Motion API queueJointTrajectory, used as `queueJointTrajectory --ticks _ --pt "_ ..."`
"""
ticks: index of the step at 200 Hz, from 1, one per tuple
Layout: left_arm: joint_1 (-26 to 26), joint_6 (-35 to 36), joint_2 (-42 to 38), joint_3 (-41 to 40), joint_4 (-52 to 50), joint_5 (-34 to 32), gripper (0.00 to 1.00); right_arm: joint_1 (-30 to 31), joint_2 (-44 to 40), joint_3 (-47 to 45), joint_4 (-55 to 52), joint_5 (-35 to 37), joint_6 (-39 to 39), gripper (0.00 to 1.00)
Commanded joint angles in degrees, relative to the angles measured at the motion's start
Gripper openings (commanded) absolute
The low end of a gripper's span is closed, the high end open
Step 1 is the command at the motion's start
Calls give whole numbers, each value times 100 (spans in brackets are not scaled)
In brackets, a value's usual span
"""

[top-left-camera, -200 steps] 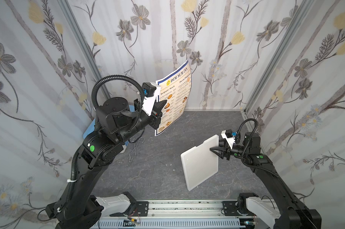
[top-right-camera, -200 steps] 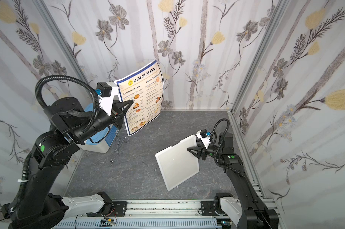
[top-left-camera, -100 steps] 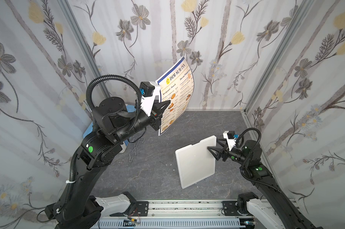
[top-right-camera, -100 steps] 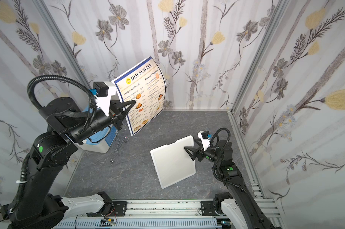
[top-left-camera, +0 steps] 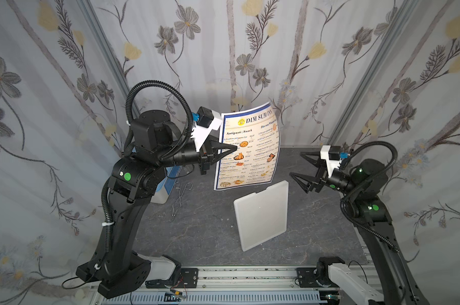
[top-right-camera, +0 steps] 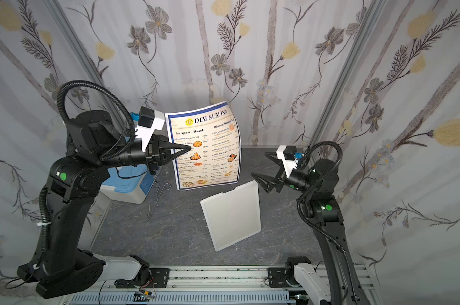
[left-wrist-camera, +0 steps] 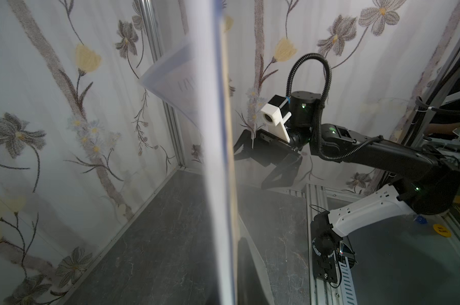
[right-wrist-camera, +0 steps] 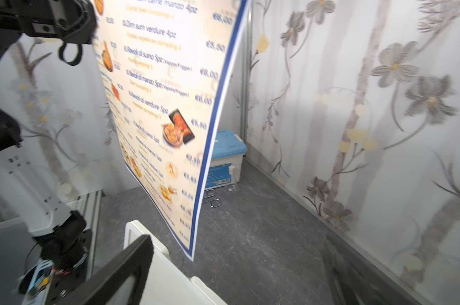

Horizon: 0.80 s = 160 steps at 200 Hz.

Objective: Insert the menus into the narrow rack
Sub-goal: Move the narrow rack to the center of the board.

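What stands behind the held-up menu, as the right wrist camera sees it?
A white box with a blue lid, a small clear bottle beside it, and wire loops on the table. The menu covers the rest of the box.

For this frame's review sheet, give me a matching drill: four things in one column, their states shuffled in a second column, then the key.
Things
1. menu
2. narrow rack
3. left pincer
4. right pincer

States
A. open, holding nothing
B. on the table, touched by neither pincer
C. shut, gripping something
D. held in the air, bowed

Pairs: 1-D; 2-B; 3-C; 4-A
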Motion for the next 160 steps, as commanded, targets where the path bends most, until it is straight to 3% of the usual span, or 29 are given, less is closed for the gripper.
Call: queueJointTrajectory --ticks 1,20,57,86,107,120,129,143,160 --pt "-1 333 117 74 313 606 0 450 789 1111 -1362 -1046 -1022 99" --pt "4 237 293 295 466 674 0 643 1035 1490 -1417 -1151 -902 99" --pt "-1 -28 400 313 846 616 0 770 904 1258 -746 -1251 -163 95" --pt "-1 -472 284 -133 1744 512 0 1057 948 1242 -320 -858 388 84" --pt "-1 -1002 221 -468 2584 236 0 1240 908 1189 39 -183 614 66" --pt "-1 -1223 236 -558 2747 153 0 1245 863 1143 193 158 862 60" --pt "-1 -1321 216 -632 2806 158 0 1217 791 1076 243 362 976 66" --pt "8 -1480 86 -873 3120 251 0 1035 597 774 443 739 1391 93" --pt "28 -1766 -124 -1170 3698 410 0 788 390 277 900 343 1695 100"
